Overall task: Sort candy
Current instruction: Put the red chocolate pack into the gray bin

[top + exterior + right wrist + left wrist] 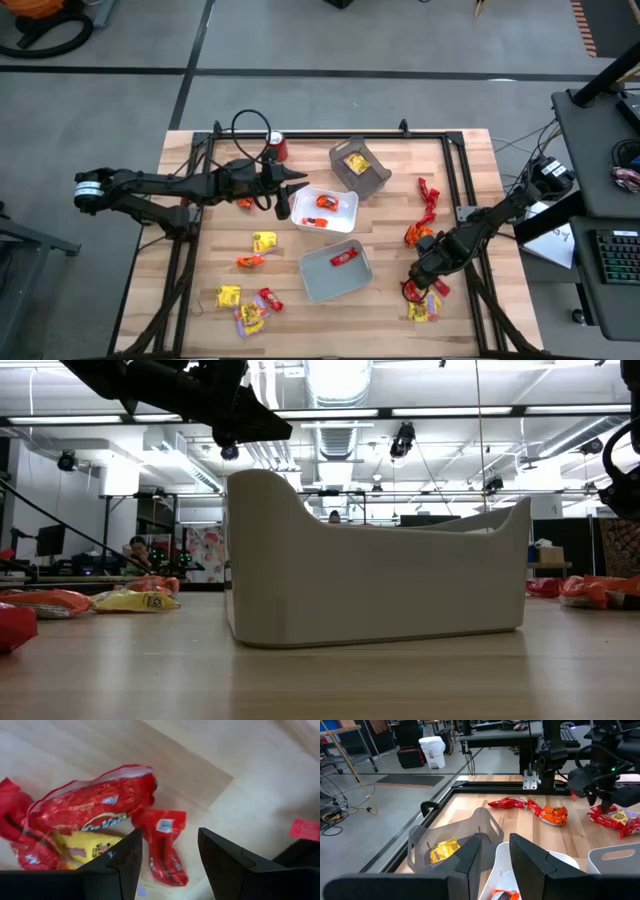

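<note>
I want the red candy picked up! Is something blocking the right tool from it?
Nothing visible does. The right tool hangs open right above the small red candy, which lies bare on the wooden table beside a bigger red wrapper.

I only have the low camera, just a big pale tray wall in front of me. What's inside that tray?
Observer: From above, the grey tray holds one red candy.
Operator: Where's the right gripper?
Observer: The right gripper hovers open over a small red candy beside a larger red pack, near the table's right front corner.
Operator: And the left one?
Observer: The left gripper is open well above the rim of the white tray, which holds orange candy.
</note>
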Controlling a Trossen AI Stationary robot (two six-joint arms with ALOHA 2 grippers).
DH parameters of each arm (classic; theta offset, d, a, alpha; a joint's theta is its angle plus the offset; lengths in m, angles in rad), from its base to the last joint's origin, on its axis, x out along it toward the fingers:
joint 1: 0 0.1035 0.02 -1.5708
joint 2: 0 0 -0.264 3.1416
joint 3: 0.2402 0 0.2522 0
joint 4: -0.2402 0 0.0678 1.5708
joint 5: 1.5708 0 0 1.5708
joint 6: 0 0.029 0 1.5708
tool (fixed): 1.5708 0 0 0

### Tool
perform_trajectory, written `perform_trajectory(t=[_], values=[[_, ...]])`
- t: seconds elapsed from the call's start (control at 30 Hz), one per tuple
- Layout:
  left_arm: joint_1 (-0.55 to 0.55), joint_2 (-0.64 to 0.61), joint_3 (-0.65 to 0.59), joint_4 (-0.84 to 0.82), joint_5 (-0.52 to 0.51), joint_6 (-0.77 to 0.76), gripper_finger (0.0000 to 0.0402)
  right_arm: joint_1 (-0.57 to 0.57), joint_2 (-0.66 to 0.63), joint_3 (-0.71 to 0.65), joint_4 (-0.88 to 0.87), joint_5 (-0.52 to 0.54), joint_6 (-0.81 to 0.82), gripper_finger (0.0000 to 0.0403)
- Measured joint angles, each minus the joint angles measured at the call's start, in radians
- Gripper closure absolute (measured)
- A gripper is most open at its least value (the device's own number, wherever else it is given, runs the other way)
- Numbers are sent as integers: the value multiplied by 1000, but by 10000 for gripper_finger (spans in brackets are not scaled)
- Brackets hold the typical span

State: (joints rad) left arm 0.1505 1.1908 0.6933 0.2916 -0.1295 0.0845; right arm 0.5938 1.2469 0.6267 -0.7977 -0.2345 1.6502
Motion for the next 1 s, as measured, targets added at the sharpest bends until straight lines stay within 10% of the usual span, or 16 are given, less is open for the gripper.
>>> perform_trajectory(t=[0.67, 1.0], values=[[0, -1, 0, -1, 0, 0, 318, 0, 0, -21, 46, 25, -27, 379], [-5, -2, 0, -4, 11, -25, 318, 0, -2, 102, -187, 26, -61, 390]])
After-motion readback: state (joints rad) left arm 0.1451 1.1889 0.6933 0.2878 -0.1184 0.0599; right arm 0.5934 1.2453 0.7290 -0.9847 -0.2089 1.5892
